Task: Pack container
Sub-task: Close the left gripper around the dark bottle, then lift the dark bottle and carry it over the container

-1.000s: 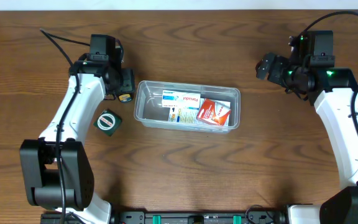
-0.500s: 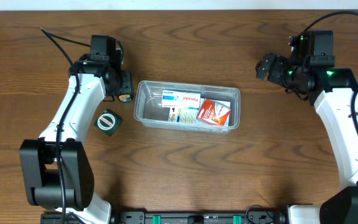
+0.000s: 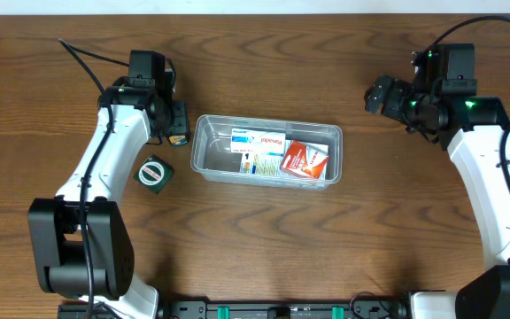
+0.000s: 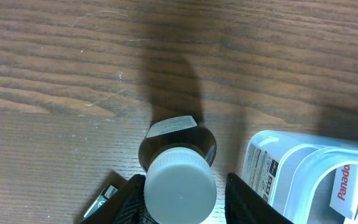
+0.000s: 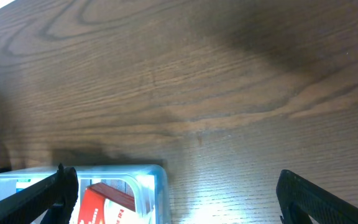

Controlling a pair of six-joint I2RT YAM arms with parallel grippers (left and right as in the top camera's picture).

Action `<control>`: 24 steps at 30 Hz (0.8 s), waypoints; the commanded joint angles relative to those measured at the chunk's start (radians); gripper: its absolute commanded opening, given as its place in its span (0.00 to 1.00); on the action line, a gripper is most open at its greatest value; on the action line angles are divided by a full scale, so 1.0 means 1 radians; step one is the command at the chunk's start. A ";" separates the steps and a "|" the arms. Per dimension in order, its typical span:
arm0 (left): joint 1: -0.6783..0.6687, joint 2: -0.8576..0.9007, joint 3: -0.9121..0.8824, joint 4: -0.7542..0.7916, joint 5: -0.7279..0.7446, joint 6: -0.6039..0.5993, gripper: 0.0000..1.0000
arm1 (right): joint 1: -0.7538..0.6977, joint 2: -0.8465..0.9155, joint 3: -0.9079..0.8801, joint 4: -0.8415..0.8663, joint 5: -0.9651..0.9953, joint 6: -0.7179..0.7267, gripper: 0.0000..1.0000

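The clear plastic container (image 3: 204,158) lies at mid-table with a white-and-blue box (image 3: 258,142) and a red box (image 3: 305,160) inside. It also shows in the left wrist view (image 4: 291,171) and the right wrist view (image 5: 157,180). A brown bottle with a white cap (image 4: 180,185) stands upright just left of the container. My left gripper (image 3: 173,124) has its fingers closed in on both sides of the bottle (image 3: 180,137), the left finger touching the cap. My right gripper (image 3: 377,94) is open and empty above the table, right of the container.
A small square green item (image 3: 155,171) lies on the wood front-left of the container, below the left arm. The table's back edge runs close behind both arms.
The left gripper's fingers have drawn in a little around the bottle. The right arm and the container have not moved.
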 commanded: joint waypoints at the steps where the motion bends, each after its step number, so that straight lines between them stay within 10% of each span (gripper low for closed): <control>1: 0.003 0.023 0.017 -0.005 -0.012 0.015 0.38 | -0.003 0.000 0.007 0.000 0.000 0.009 0.99; 24: 0.003 -0.277 0.024 -0.057 -0.035 0.098 0.24 | -0.003 0.000 0.007 0.000 0.000 0.009 0.99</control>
